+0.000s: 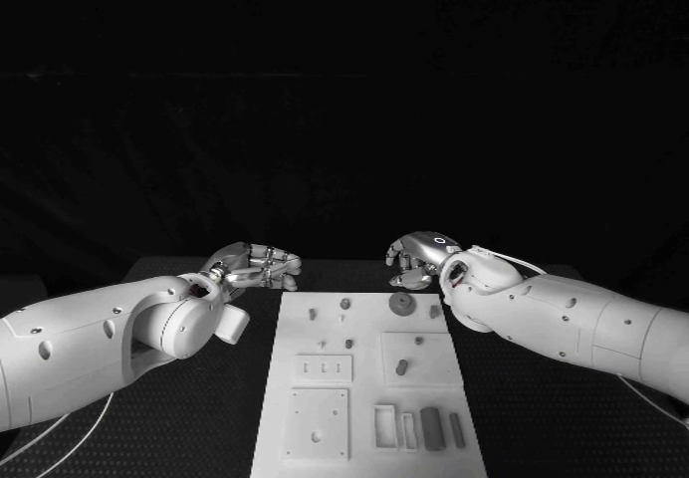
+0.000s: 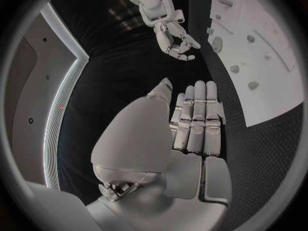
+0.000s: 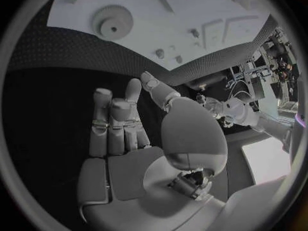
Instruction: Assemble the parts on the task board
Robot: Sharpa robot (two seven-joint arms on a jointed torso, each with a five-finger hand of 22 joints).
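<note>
- Nothing is held by the left hand; in the left wrist view its fingers are seen stretched out side by side over the black tabletop, just beside the far left corner of the task board.
- Nothing is held by the right hand either; its fingers are partly curled and a little apart, and it is poised just off the board's far right corner, close to the round disc-shaped part.
- The step in hand is judged to be the first reach for a part, since every part is seen lying or standing on the board and neither hand touches one.
- The disc is judged the nearest target for the right hand; it lies flat with its central hole facing up, so no long axis is offered, and a pinch across its rim would be needed, approached from above.
- Small pegs are seen standing near the board's far edge; care should be taken that they are not knocked as a hand is lowered.
- At the board's near end, long bar-shaped parts lie flat, with their long axes running from the near edge toward the far edge; they should be gripped across the short width.
- The board should be steadied by the free hand if it is seen to slide.
</note>
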